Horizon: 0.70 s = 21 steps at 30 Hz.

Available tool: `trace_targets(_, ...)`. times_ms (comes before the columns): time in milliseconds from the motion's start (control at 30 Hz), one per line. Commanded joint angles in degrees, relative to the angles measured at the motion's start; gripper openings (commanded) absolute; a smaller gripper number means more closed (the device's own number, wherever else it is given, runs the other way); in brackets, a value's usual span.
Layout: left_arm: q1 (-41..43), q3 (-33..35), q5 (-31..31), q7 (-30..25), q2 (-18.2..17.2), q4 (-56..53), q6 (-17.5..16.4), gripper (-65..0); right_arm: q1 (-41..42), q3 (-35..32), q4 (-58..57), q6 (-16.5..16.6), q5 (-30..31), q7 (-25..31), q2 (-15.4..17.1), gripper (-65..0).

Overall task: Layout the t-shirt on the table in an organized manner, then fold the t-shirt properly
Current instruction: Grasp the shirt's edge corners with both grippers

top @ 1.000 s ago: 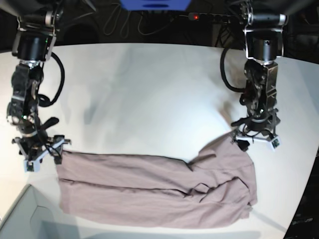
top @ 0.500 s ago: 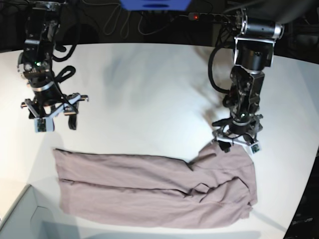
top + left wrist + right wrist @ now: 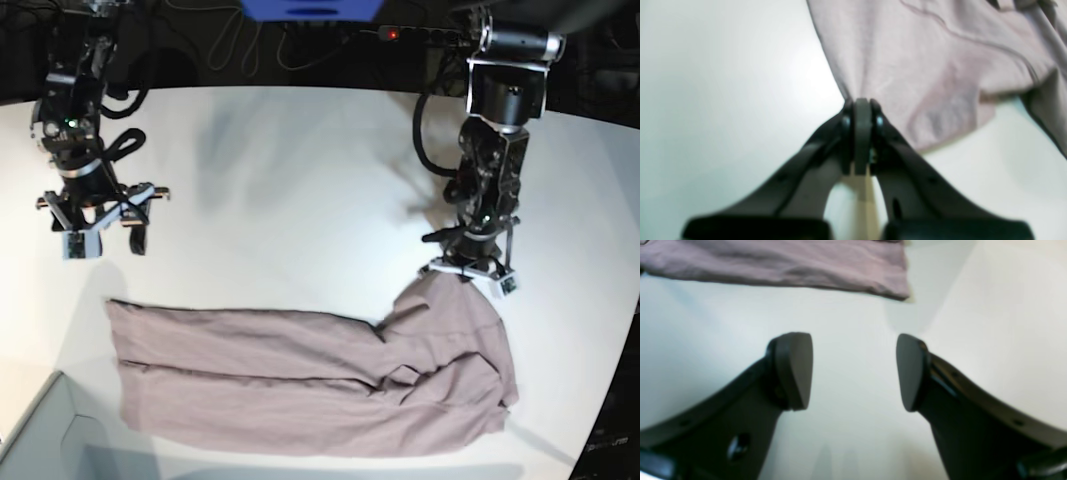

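Note:
The mauve t-shirt (image 3: 300, 385) lies as a long wrinkled band across the near part of the white table (image 3: 300, 180). My left gripper (image 3: 463, 277) is on the right of the base view, shut on a pinch of cloth at the shirt's upper right corner. The left wrist view shows its fingers (image 3: 862, 133) pressed together, with the t-shirt (image 3: 923, 66) pulled taut from them. My right gripper (image 3: 105, 243) hovers open at the left, above the table and clear of the shirt's left end. In the right wrist view its fingers (image 3: 793, 370) stand wide apart, the t-shirt (image 3: 773, 260) lying beyond them.
A pale grey-green box corner (image 3: 40, 440) sits at the near left, just below the shirt's left end. The table's curved edge (image 3: 610, 390) runs down the right side. Cables and a power strip (image 3: 400, 35) lie behind the far edge.
My left gripper has closed on the shirt's upper right corner and shifted slightly left. The right gripper has lifted away from the shirt's left end towards the far side, staying open.

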Motion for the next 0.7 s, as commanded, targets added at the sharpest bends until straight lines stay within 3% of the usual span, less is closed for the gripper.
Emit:
trace_targets(0, 1.2, 0.0, 0.2, -0.6, -0.3, 3.9, -0.3, -64.9, 1.6, 0.6, 0.3, 0.1, 0.2, 1.5, 0.7, -25.6)
trace_targets(133, 10.5, -0.2, -1.3, -0.6, -4.3, 17.8, -0.1, -64.9, 5.3, 2.9, -4.7, 0.1, 0.2, 1.5, 0.7, -25.2)
trace_targets(267, 18.6, -4.8, -10.5, -0.5, -9.3, 27.0, -0.1, -64.9, 9.8, 3.2, -11.3, 0.3, 0.2, 1.5, 2.1, -22.6)
trace_targets(467, 25.1, -9.8, -21.0, -0.5, -14.6, 28.7, -0.1, -64.9, 18.0, 3.2, -24.0, 0.3, 0.2, 1.5, 3.2, -22.1)
trace_targets(667, 27.7, -9.9, -22.8, -0.6, -15.5, 28.9, -0.1, -64.9, 16.5, 0.2, -26.1, 0.4, 0.5, 1.5, 2.9, -22.4)
